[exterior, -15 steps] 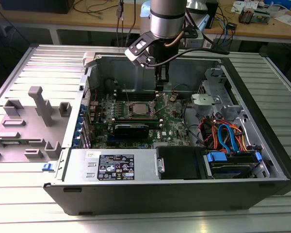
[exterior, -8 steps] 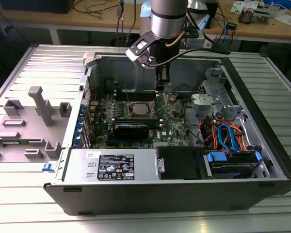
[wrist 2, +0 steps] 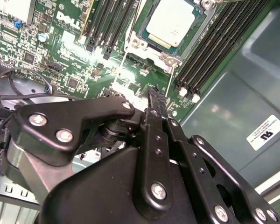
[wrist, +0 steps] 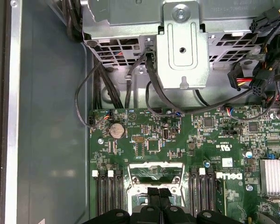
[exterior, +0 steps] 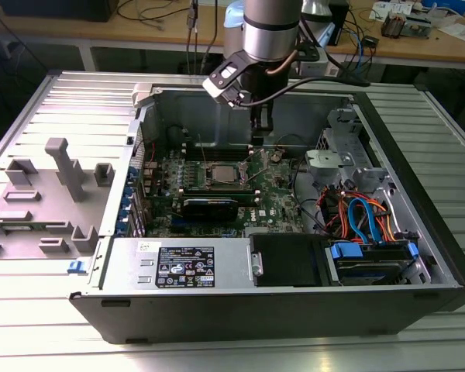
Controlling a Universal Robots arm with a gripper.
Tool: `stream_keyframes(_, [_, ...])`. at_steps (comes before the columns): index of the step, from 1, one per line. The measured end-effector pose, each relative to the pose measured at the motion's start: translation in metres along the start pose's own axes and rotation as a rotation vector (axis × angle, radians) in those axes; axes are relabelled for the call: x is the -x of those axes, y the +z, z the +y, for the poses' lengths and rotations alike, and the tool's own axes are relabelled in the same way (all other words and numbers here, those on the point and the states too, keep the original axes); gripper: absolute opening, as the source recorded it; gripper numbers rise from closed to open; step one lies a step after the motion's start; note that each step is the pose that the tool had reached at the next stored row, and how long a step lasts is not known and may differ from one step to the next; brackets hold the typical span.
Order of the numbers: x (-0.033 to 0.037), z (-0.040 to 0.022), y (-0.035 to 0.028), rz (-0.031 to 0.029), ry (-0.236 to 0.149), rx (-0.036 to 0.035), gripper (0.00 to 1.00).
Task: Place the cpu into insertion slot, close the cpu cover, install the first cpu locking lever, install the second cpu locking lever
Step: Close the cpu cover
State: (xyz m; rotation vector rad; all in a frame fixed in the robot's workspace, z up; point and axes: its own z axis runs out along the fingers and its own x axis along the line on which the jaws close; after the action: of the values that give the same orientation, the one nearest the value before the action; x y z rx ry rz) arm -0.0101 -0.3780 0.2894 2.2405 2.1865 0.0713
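Note:
The cpu (wrist 2: 175,21), a small silver square, lies in the insertion slot on the green motherboard (wrist 2: 60,51); it hides the slot's contact field. The cpu cover (wrist 2: 147,49), a grey metal frame, stands open beside it. Thin wire levers (wrist 2: 170,88) run along the socket's sides. My gripper (wrist 2: 152,95) hovers just off the socket's edge, shut, with nothing between its black fingers (wrist: 151,192). In the first wrist view the cover's edge (wrist: 156,167) sits just beyond the gripper (wrist: 157,190). The exterior view shows the gripper (exterior: 259,138) above the board behind the cpu (exterior: 221,172).
Black memory slots (wrist 2: 210,51) flank the socket on both sides. A metal drive cage (wrist: 182,46) with cables stands past the board. A finned heatsink (wrist: 275,175), a black graphics card (exterior: 209,205), orange and blue cables (exterior: 356,217) and the case wall (wrist: 51,116) surround the area.

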Motion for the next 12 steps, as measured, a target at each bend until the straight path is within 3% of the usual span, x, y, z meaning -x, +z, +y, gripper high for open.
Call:
stream_keyframes(6, [-0.0003,0.015,0.002,-0.0003,0.0,-0.0001,0.11])
stream_keyframes(12, [-0.0004,0.0204,0.0026,-0.0001,0.0,0.0,0.11])
